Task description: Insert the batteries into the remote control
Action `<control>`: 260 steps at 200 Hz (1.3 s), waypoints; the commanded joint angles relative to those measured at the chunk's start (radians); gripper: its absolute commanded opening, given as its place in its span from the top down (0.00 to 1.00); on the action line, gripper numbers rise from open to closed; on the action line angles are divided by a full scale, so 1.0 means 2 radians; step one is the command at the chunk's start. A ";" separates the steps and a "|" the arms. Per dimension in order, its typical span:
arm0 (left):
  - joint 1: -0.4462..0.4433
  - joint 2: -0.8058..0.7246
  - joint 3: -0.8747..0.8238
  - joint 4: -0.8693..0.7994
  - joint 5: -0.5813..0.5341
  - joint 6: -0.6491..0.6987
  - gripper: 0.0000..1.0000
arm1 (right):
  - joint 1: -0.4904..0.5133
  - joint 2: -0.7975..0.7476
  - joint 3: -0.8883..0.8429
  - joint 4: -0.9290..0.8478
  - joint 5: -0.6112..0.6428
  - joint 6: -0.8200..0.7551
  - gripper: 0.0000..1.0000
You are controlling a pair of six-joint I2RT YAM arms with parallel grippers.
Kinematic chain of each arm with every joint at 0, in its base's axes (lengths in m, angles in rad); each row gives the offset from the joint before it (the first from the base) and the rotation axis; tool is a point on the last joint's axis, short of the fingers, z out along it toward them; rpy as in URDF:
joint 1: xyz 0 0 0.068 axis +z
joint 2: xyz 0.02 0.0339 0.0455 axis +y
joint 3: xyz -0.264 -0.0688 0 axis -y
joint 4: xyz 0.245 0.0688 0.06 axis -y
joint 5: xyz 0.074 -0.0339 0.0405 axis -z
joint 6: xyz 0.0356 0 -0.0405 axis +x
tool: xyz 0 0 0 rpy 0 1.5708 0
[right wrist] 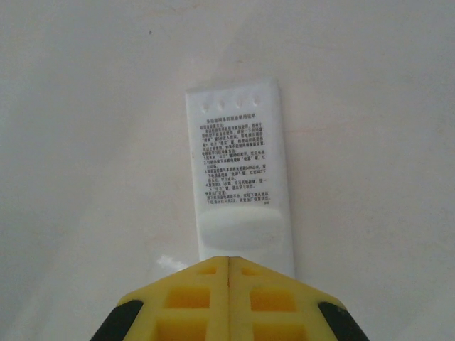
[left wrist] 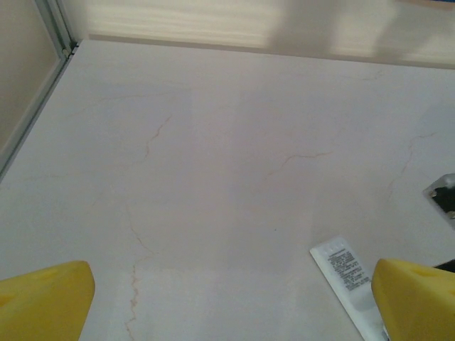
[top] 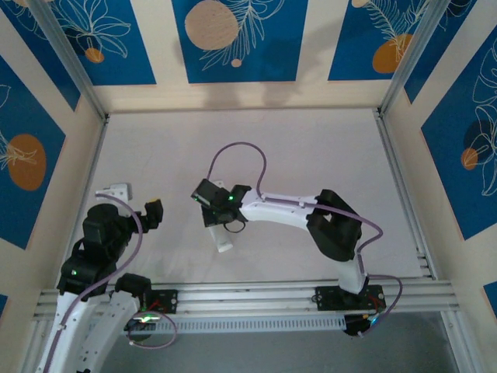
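Right wrist view: the remote control (right wrist: 238, 170) is lying flat on the table (right wrist: 85, 142), plain back up with a block of tiny print on it. The right gripper (right wrist: 229, 264) is clenched, yellow fingers pressed together right over the remote's near end. Can't tell if they actually touch it. From the top it sits about mid-table, a bit tilted. The left gripper (left wrist: 231, 302) is spread wide, released, with the remote's end poking in by its right finger. The small white piece (top: 115, 189) near the table's left edge is part of the left arm.
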 commanded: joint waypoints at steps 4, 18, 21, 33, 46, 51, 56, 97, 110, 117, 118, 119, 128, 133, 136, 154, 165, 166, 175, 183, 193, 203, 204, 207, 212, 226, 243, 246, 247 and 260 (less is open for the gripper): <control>0.008 -0.006 0.001 0.005 0.003 0.006 0.00 | -0.002 0.017 0.022 -0.004 -0.019 -0.008 1.00; 0.008 -0.006 0.001 0.005 0.003 0.007 0.00 | -0.002 0.022 0.024 -0.005 -0.021 -0.008 1.00; 0.007 -0.006 0.001 0.005 0.003 0.006 0.00 | -0.002 0.022 0.024 -0.005 -0.021 -0.008 1.00; 0.008 -0.006 0.001 0.005 0.004 0.006 0.00 | -0.003 0.027 0.025 -0.005 -0.024 -0.007 1.00; 0.008 -0.006 0.001 0.005 0.004 0.006 0.00 | -0.003 0.032 0.024 -0.006 -0.027 -0.006 1.00; 0.008 -0.006 0.001 0.005 0.004 0.006 0.00 | -0.003 0.033 0.024 -0.005 -0.027 -0.005 1.00; 0.007 -0.006 0.001 0.005 0.004 0.006 0.00 | -0.003 0.034 0.022 -0.004 -0.028 -0.004 1.00; 0.008 -0.006 0.001 0.006 0.004 0.007 0.00 | -0.002 0.039 0.018 -0.002 -0.030 -0.002 1.00; 0.008 -0.006 0.001 0.006 0.004 0.007 0.00 | -0.001 0.040 0.017 -0.002 -0.031 -0.002 1.00; 0.008 -0.006 0.001 0.006 0.004 0.007 0.00 | -0.001 0.040 0.016 -0.003 -0.031 -0.001 1.00; 0.008 -0.006 0.001 0.006 0.004 0.007 0.00 | -0.001 0.039 0.016 -0.002 -0.032 -0.001 1.00; 0.008 -0.006 0.001 0.006 0.004 0.007 0.00 | -0.001 0.040 0.015 -0.002 -0.031 -0.001 1.00; 0.008 -0.006 0.001 0.005 0.004 0.007 0.00 | 0.000 0.040 0.014 -0.002 -0.031 0.000 1.00; 0.008 -0.006 0.001 0.006 0.004 0.007 0.00 | 0.001 0.039 0.012 -0.002 -0.031 0.001 1.00; 0.008 -0.006 0.001 0.006 0.004 0.007 0.00 | 0.002 0.039 0.011 -0.002 -0.031 0.001 1.00; 0.008 -0.006 0.001 0.006 0.004 0.007 0.00 | 0.004 0.039 0.008 0.000 -0.031 0.002 1.00; 0.008 -0.006 0.001 0.005 0.004 0.007 0.00 | 0.004 0.038 0.006 0.000 -0.029 0.001 1.00; 0.007 -0.006 0.001 0.005 0.004 0.007 0.00 | 0.004 0.038 0.006 0.000 -0.030 0.002 1.00; 0.008 -0.006 0.000 0.005 0.004 0.007 0.00 | 0.006 0.038 0.006 0.000 -0.029 0.001 1.00; 0.008 -0.006 0.001 0.006 0.004 0.008 0.00 | 0.007 0.037 0.006 -0.001 -0.027 0.001 1.00; 0.008 -0.006 0.001 0.006 0.004 0.007 0.00 | 0.008 0.036 0.005 -0.001 -0.026 0.001 1.00; 0.008 -0.006 0.000 0.006 0.004 0.007 0.00 | 0.007 0.035 0.004 -0.001 -0.025 0.000 1.00; 0.008 -0.006 0.001 0.006 0.004 0.007 0.00 | 0.008 0.034 0.004 -0.001 -0.025 0.000 1.00; 0.008 -0.006 0.001 0.006 0.004 0.007 0.00 | 0.008 0.034 0.004 -0.001 -0.025 0.000 1.00; 0.008 -0.006 0.001 0.006 0.004 0.007 0.00 | 0.009 0.034 0.003 -0.001 -0.024 0.000 1.00; 0.008 -0.007 0.001 0.006 0.004 0.007 0.00 | 0.009 0.034 0.001 -0.001 -0.025 0.001 1.00; 0.007 -0.006 0.001 0.005 0.004 0.006 0.00 | 0.009 0.033 -0.002 0.000 -0.025 0.001 1.00; 0.008 -0.007 0.001 0.006 0.004 0.007 0.00 | 0.009 0.034 -0.003 0.000 -0.025 0.001 1.00; 0.007 -0.007 0.001 0.006 0.004 0.007 0.00 | 0.009 0.034 -0.003 0.000 -0.025 0.001 1.00; 0.008 -0.007 0.001 0.005 0.004 0.006 0.00 | 0.009 0.031 -0.006 0.001 -0.024 0.002 1.00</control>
